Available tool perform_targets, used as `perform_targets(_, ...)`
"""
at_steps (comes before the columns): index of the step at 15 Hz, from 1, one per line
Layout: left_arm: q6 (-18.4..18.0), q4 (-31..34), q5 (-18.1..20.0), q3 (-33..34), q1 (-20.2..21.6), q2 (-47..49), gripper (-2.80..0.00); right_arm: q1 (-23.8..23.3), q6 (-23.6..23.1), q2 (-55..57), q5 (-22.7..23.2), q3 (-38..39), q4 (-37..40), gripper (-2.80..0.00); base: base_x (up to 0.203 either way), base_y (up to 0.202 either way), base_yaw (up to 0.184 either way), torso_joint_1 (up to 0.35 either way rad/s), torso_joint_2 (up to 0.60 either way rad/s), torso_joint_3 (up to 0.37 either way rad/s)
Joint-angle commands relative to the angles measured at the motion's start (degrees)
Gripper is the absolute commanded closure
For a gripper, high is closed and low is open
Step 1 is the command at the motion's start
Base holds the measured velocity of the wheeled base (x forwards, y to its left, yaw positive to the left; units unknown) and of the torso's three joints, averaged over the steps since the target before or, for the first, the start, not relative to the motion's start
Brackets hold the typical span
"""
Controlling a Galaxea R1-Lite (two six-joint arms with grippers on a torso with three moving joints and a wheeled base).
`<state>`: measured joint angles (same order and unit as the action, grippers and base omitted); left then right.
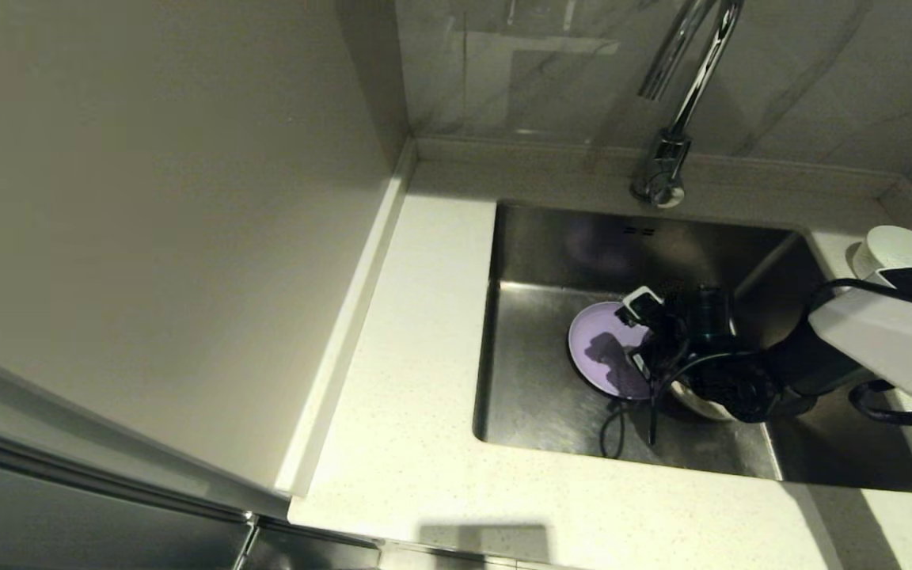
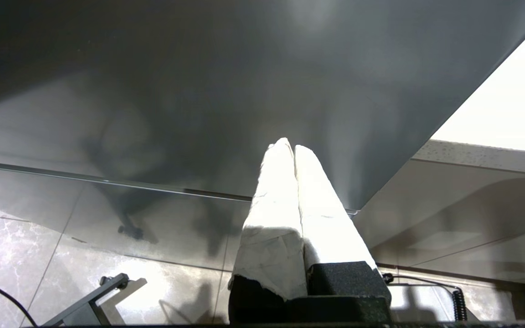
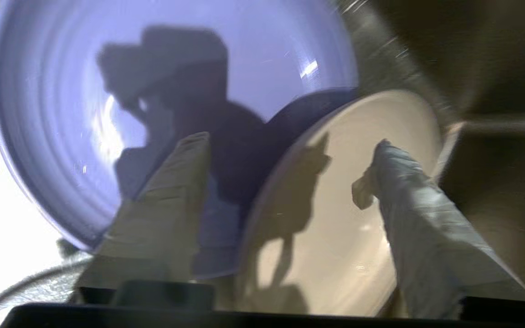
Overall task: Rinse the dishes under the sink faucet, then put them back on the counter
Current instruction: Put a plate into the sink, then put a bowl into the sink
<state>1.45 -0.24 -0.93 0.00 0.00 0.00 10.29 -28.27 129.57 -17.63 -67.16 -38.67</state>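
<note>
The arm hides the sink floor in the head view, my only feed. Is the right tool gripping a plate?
Observer: No. The right wrist view shows the right tool open, one finger over each plate.
Operator: Are the two plates apart?
Observer: No. The cream plate lies over the edge of the purple plate.
Operator: And the left tool? I can't see it at all.
Observer: The left wrist view shows the left tool shut, parked in front of the tall grey panel, above the height of the counter.
</note>
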Motion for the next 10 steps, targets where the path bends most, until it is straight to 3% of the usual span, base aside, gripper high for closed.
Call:
perform_targets(1,-0.02,-0.02,-0.04,0.00,0.00,-0.18,0.00,-0.39,-0.15,-6.24,0.36,1.00,-0.09,-2.80,0.000,0.000,0.000,0.000,0.00,0.000)
perform_targets(4,0.04,-0.02,-0.04,0.00,0.00,-0.18,0.00,-1.80,-0.73,-17.71,5.72,5.62,5.55,-2.80,0.000,0.000,0.000,0.000,0.00,0.000)
perform_targets(5,0.04,-0.02,-0.04,0.00,0.00,-0.18,0.00,-2.71,-0.98,-21.84,8.14,6.61,11.29,-2.80,0.000,0.000,0.000,0.000,0.00,0.000)
perform_targets(8,0.04,-0.02,-0.04,0.00,0.00,-0.18,0.00,-5.19,-0.53,-32.16,11.84,6.51,38.23,-2.80,0.000,0.000,0.000,0.000,0.00,0.000)
perform_targets(9,-0.04,-0.02,-0.04,0.00,0.00,-0.18,0.00,-5.67,0.20,-35.06,12.33,6.14,44.83,0.00,0.000,0.000,0.000,0.000,0.00,0.000)
perform_targets(10,-0.04,-0.02,-0.04,0.00,0.00,-0.18,0.00,-5.93,1.71,-37.50,12.62,5.84,50.00,0.00,0.000,0.000,0.000,0.000,0.00,0.000)
